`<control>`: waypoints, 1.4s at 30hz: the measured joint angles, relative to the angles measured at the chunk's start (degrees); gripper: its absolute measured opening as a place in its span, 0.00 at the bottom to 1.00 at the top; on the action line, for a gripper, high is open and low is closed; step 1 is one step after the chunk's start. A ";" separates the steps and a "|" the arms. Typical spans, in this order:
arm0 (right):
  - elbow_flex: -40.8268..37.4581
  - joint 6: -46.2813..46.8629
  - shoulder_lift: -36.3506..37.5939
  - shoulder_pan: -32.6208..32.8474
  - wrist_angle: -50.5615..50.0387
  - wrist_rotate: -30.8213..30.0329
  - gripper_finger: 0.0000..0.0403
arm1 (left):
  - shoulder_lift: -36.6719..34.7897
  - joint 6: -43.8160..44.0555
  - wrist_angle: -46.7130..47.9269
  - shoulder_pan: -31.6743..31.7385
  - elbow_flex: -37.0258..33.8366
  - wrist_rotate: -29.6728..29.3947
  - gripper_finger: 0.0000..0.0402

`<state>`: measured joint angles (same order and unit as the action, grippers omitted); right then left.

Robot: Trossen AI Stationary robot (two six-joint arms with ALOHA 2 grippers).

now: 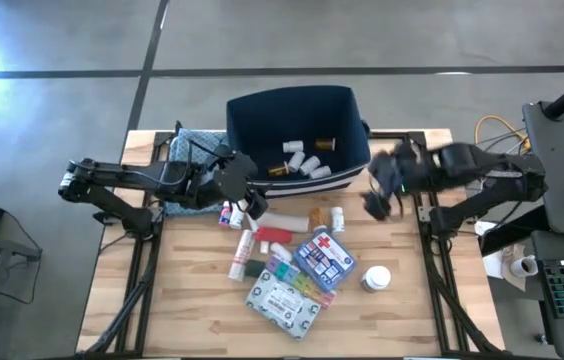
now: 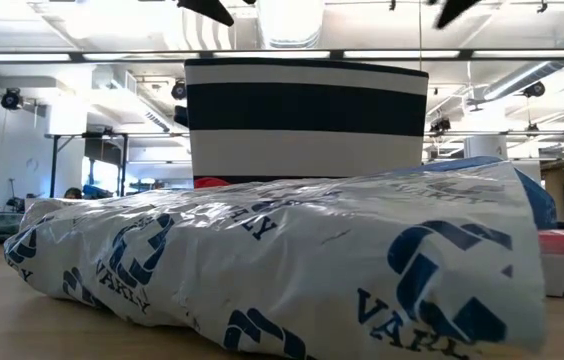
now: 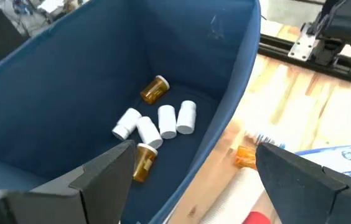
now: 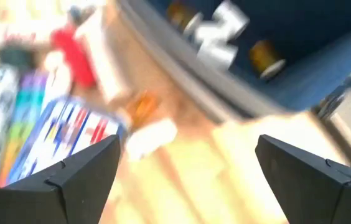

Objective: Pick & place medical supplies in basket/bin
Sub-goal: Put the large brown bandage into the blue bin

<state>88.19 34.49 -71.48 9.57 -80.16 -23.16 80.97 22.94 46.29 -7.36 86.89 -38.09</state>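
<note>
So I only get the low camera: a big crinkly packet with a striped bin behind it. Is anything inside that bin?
Observer: Yes. The bin holds four white pill bottles and two orange pill bottles.
Visitor: And where are the robot's hands?
Observer: The left hand is open and empty, near the bin's front left corner.
Visitor: And the other one?
Observer: The right hand is open and empty too, just off the bin's front right corner.
</note>
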 joint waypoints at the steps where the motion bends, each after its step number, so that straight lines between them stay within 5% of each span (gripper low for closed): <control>1: -1.06 2.44 0.33 2.79 -1.17 0.18 0.90 | 0.00 -0.82 -0.26 0.02 0.00 0.02 0.77; 7: -8.92 19.17 0.56 14.60 -2.14 -0.61 0.90 | -0.04 -0.69 1.98 0.11 -0.66 1.41 0.77; 16: -19.96 37.55 0.40 17.58 -2.40 -0.72 0.90 | -0.48 26.37 22.65 -2.18 -7.59 13.28 0.77; 21: -24.73 40.27 1.27 16.59 -2.38 -0.76 0.90 | 0.03 37.23 18.55 -5.62 -17.38 21.95 0.77; 26: -27.03 40.76 2.55 15.57 -2.18 -0.78 0.90 | 0.08 48.46 10.17 -9.34 -26.02 23.42 0.77; 33: -28.64 38.63 4.65 13.80 -2.11 -0.87 0.90 | 0.13 55.94 -13.40 -10.63 -34.96 26.73 0.77; 42: -30.42 37.08 7.53 13.24 -2.01 -2.38 0.90 | 2.42 61.54 -16.55 -10.64 -38.76 26.62 0.77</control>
<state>57.77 71.57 -63.95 22.81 -82.17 -25.54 83.39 84.48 29.74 -18.00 48.13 -11.47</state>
